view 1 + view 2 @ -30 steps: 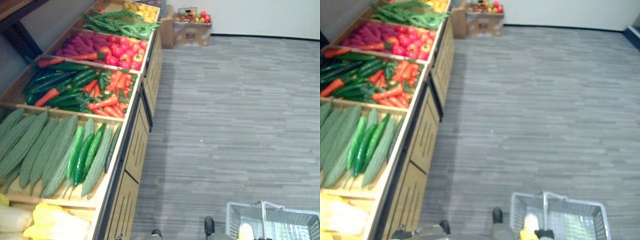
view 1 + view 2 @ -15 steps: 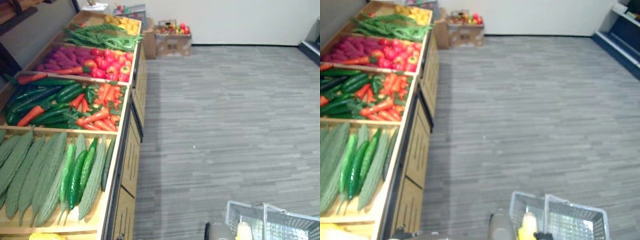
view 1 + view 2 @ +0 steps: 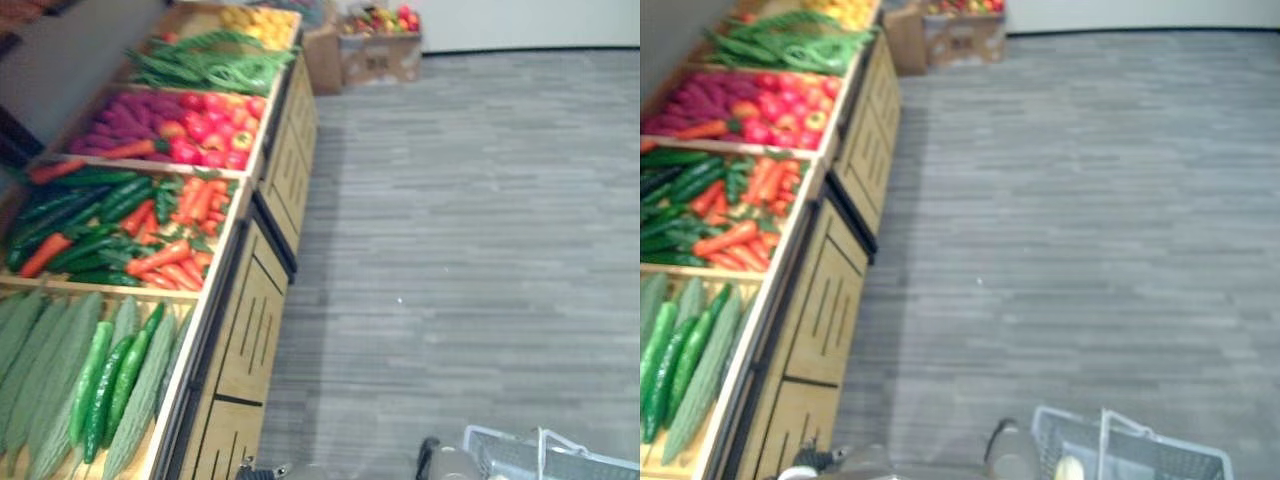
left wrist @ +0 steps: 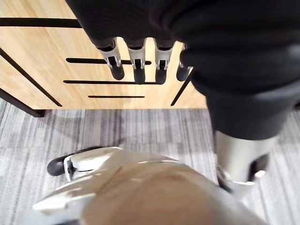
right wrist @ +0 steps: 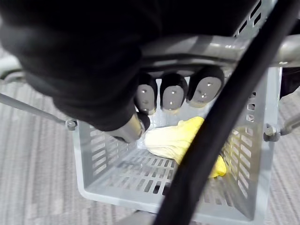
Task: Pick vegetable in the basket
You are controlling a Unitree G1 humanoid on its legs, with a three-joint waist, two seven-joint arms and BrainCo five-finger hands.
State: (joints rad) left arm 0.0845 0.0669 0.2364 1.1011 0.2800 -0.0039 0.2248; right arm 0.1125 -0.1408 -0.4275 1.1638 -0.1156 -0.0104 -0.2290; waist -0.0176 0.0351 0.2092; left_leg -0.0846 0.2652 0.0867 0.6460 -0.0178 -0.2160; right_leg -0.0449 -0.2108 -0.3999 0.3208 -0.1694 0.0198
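One pale yellow cabbage [image 5: 176, 140], crinkled and leafy, lies on the slotted bottom of the grey plastic basket [image 5: 105, 159]. My right hand [image 5: 172, 92] is curled round the basket's smooth grey handle [image 5: 201, 49], with the dark fingertips wrapped under the bar. My left hand [image 4: 140, 28] hangs empty, its fingers [image 4: 138, 65] straight and slightly apart, in front of a light wooden panel [image 4: 42, 51] cut with thin dark slots. Beside me the wooden stand [image 3: 250, 330] holds bumpy green gourds [image 3: 40, 370], glossy cucumbers [image 3: 105, 385], tapered orange carrots [image 3: 165, 258] and round red tomatoes [image 3: 215, 125]. Grey striped flooring [image 3: 470, 220] runs alongside.
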